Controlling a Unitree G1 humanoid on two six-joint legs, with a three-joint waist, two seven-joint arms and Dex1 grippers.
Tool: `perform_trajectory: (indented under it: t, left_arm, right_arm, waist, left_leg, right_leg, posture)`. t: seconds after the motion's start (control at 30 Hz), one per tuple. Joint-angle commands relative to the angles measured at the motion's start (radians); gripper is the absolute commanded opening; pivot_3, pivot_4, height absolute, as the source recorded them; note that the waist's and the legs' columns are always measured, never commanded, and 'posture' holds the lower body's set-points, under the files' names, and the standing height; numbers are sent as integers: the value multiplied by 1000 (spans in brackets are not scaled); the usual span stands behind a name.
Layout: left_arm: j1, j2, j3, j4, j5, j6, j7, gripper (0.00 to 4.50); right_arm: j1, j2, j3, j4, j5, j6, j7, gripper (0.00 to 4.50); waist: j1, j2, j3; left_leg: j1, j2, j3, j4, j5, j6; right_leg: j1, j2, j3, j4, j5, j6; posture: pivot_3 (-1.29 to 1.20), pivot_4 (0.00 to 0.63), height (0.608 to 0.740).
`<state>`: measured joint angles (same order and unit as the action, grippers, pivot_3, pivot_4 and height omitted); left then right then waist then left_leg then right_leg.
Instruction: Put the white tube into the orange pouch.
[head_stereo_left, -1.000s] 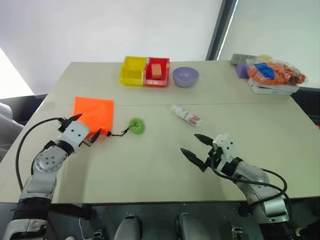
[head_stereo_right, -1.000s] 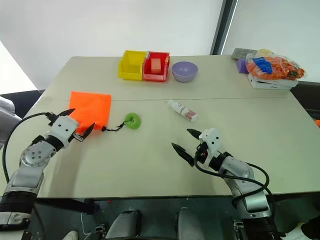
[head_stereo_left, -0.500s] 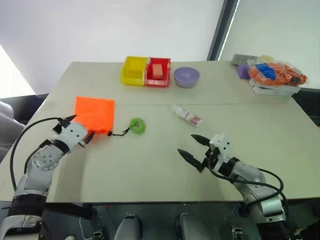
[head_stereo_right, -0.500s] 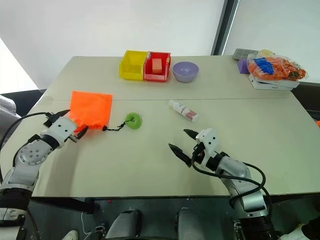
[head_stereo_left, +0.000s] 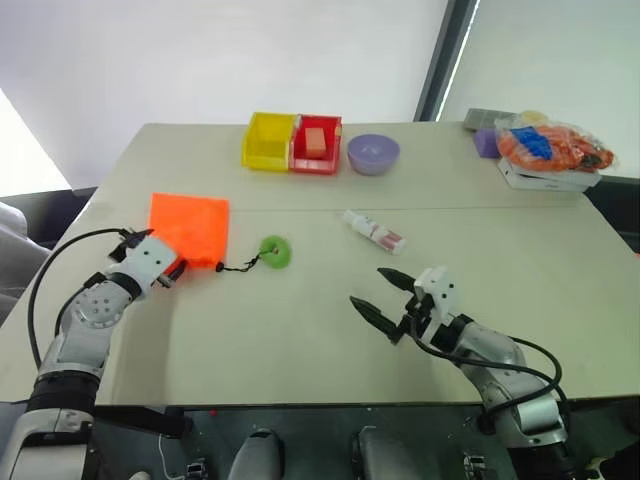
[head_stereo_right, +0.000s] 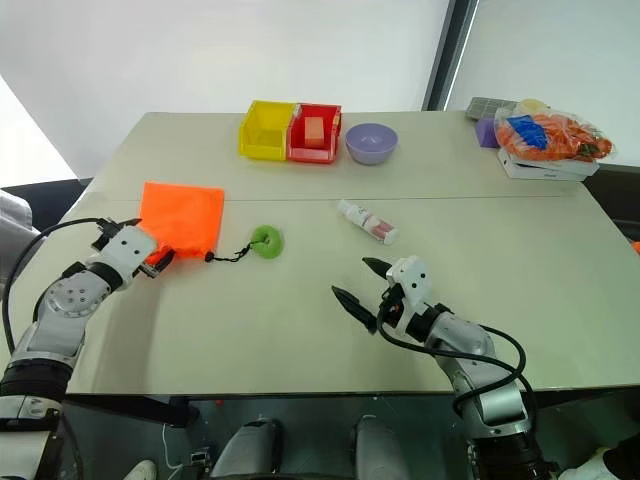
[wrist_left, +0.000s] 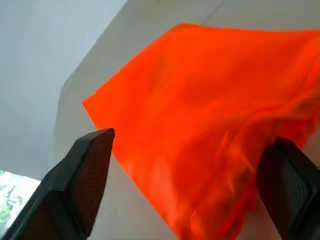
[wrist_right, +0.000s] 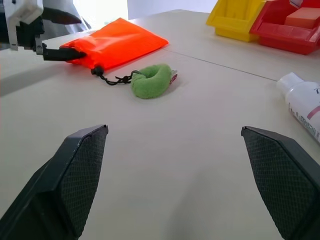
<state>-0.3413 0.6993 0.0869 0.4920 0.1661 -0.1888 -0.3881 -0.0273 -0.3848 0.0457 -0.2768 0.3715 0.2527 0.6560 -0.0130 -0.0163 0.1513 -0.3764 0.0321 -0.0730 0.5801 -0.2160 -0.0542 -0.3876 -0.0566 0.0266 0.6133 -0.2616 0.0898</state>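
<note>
At my left end effector (head_stereo_left: 163, 262), the orange pouch (head_stereo_left: 190, 228) lies flat on the surface (head_stereo_left: 300, 330), its near edge reaching in between my two fingers, which stand apart on either side of the fabric; I cannot tell whether they touch it. From the pouch's corner just beside that end effector, a black cord (head_stereo_left: 237, 266) runs to a green fuzzy ring (head_stereo_left: 274, 251). My right end effector (head_stereo_left: 383, 296) hovers released, fingers spread wide, nothing between them. The white tube (head_stereo_left: 371, 231) lies on the surface a little beyond it and apart from it, well away from the left end effector.
</note>
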Motion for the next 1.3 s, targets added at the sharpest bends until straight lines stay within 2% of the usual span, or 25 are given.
perform_trajectory:
  t: [0.03, 0.2, 0.33, 0.5, 0.63, 0.73, 1.07, 1.3]
  left_arm:
    - [-39, 1, 8, -11, -8, -20, 19, 2666]
    - [-25, 0, 18, -50, -30, -6, 3, 92]
    - [-9, -5, 29, -108, -76, 50, -39, 31]
    - [34, -29, 37, -259, -215, 175, -171, 31]
    - [86, -42, 44, -420, -322, 304, -250, 31]
    - [113, -32, 39, -476, -338, 358, -272, 31]
    - [112, -22, 54, -469, -327, 418, -259, 31]
    - [86, -4, 100, -382, -298, 398, -188, 31]
  right_arm:
    - [-18, 5, -20, -41, 18, -12, -4, 4500]
    - [-14, 5, -28, -35, 12, -21, -10, 4500]
    - [-43, 4, -53, -2, -15, -19, -50, 4500]
    - [-159, 14, -103, 101, -21, 21, -130, 4500]
    - [-290, -9, -101, 267, -101, 19, -177, 4500]
    - [-391, -14, -108, 418, -128, -1, -180, 4500]
    - [-594, -28, -73, 850, -184, -141, -10, 4500]
    - [-702, 4, -73, 1078, -215, -221, 23, 4500]
  waist:
    - [0, 0, 0]
    - [-1, 0, 0]
    - [-1, 0, 0]
    - [-2, 0, 0]
    - [-4, 0, 0]
    - [-6, 1, 1]
    - [-7, 1, 1]
    - [-12, 1, 1]
  left_leg:
    - [0, 0, 0, 0, 0, 0]
    - [0, 0, 0, 0, 0, 0]
    - [0, 0, 0, 0, 0, 0]
    - [0, 0, 0, 0, 0, 0]
    - [0, 0, 0, 0, 0, 0]
    - [0, 0, 1, 0, 0, 0]
    - [0, 0, 0, -1, 0, 0]
    - [0, 0, 0, -1, 0, 0]
  right_leg:
    - [0, 0, 0, 0, 0, 0]
    - [0, 0, 0, 0, 0, 0]
    - [0, 0, 0, 0, 0, -1]
    - [0, 0, 0, 0, 2, -4]
    - [0, 0, 0, 0, 2, -4]
    - [-1, 0, 1, 0, 2, -4]
    - [-1, 1, 1, 0, 2, -3]
    - [-1, 2, 1, 1, 2, -3]
  posture:
    - [0, 150, 740]
    - [0, 150, 740]
    - [0, 150, 740]
    - [0, 150, 740]
    - [0, 150, 740]
    - [0, 150, 740]
    - [0, 150, 740]
    - [0, 150, 740]
